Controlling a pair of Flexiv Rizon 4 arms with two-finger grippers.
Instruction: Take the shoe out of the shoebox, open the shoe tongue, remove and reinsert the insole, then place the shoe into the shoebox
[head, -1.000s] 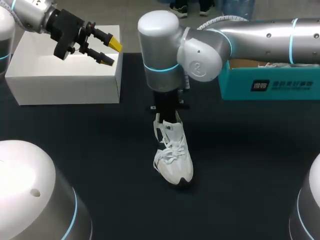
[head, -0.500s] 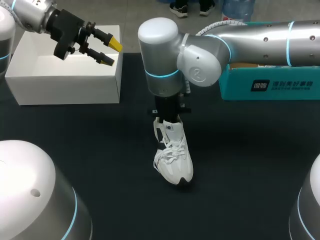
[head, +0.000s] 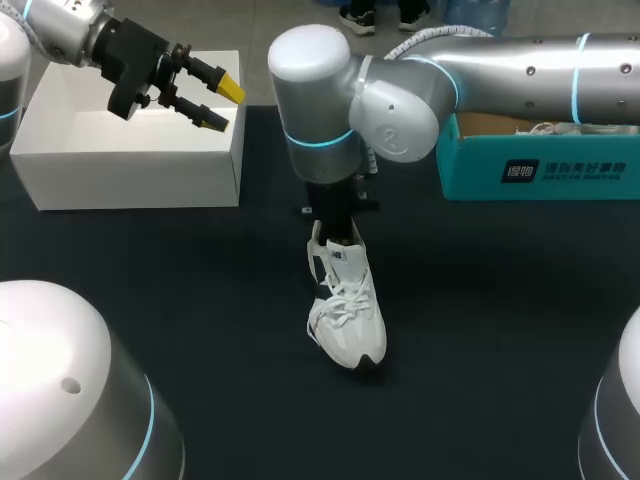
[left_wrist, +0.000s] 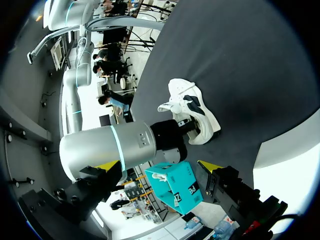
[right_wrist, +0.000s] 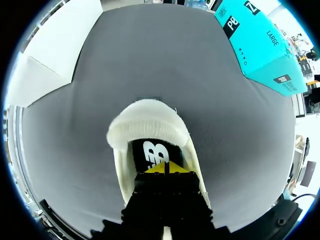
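Dark counter (head: 500, 330) seen from above. Far L: a white box (head: 120, 150) stands on it. The left claw (head: 222, 105) hangs over the box's right end, its yellow-tipped fingers spread wide, holding and touching nothing. Centre: the right arm (head: 520, 70) comes in from the R side, reaches past the middle and points straight down at a white shoe (head: 348, 310). The shoe stands upright on its sole on the bare counter, toe toward the near edge and heel toward the far edge, w/ white laces on top. It is well apart from both boxes. The right claw (right_wrist: 165, 168) is down inside the shoe's heel opening. In its wrist view the two yellow tips are pressed together w/ only a thin seam btwn them, just over the dark insole (right_wrist: 146, 150). Can't tell whether the tips pinch the insole or only sit against it. Far R: the teal shoebox (head: 540, 165) sits toward the counter's far R side, open on top, partly behind the right arm.
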